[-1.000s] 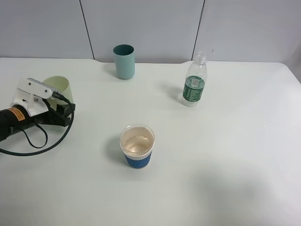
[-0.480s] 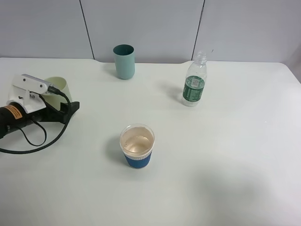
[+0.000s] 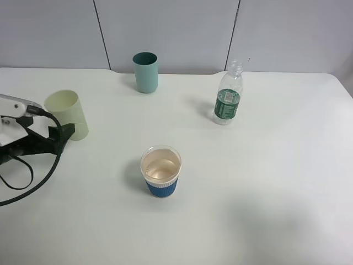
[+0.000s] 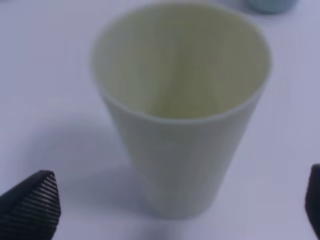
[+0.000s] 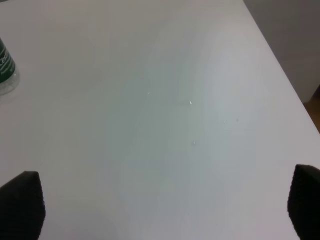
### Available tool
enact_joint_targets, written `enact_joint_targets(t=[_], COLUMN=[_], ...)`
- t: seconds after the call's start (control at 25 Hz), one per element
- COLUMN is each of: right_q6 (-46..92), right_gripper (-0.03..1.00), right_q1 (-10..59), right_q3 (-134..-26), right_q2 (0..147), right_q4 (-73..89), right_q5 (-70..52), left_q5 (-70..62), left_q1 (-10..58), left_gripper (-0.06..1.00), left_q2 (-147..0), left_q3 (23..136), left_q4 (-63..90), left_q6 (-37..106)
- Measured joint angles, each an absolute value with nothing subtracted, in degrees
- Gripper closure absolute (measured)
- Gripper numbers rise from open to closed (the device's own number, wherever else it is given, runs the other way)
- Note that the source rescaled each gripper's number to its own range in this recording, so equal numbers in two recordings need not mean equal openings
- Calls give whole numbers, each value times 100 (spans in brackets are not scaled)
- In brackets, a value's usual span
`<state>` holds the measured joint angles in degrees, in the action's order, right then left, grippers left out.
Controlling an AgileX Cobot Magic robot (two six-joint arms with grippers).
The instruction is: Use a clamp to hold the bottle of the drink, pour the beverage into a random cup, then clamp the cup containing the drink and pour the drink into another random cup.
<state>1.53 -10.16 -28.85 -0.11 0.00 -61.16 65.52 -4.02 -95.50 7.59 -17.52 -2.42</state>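
Note:
The pale yellow-green cup (image 3: pixel 67 114) stands upright on the table at the left, and its inside (image 4: pixel 182 75) looks empty. My left gripper (image 3: pixel 57 135) is open just left of and in front of it, touching nothing. In the left wrist view the left gripper (image 4: pixel 172 207) has one black ribbed fingertip (image 4: pixel 31 204) out at each side of the cup. The blue-sleeved paper cup (image 3: pixel 161 171) sits in the middle and holds the clear drink (image 3: pixel 160 167). The capless bottle (image 3: pixel 228 94) stands at the back right. My right gripper (image 5: pixel 162 205) is open over bare table, with the bottle (image 5: pixel 6 70) at the frame's edge.
A darker teal tumbler (image 3: pixel 145 72) stands at the back near the wall. A black cable (image 3: pixel 33 179) hangs in a loop from the left arm. The table's right edge (image 5: pixel 280 70) shows in the right wrist view.
My left gripper has opened, let go of the pale cup and drawn back to the left. The cup now stands free on the table. Nothing else moved.

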Motion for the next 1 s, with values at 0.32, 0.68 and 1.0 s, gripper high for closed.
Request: enact_joint_targets(t=[0.32,0.68,1.0], right_q6=[153,153,153], right_gripper=[0,0,0], right_q1=[-1016,-1016,-1016], right_q3=[-2885,-2885,-2885], right_q2=[-11,-11,-11], right_q4=[0,0,0], right_q5=[-6116,-6116,-6116], left_q5=[5501,2029,-939], left_q1=[-402,-402,-402], left_gripper=[-5,-5,-5], left_q2=[-7384,-4827,-3393], left_q3=[536,1458,2809], left_q4=[-867,-490,-575], left_q6=[-726,-1313,-1259])
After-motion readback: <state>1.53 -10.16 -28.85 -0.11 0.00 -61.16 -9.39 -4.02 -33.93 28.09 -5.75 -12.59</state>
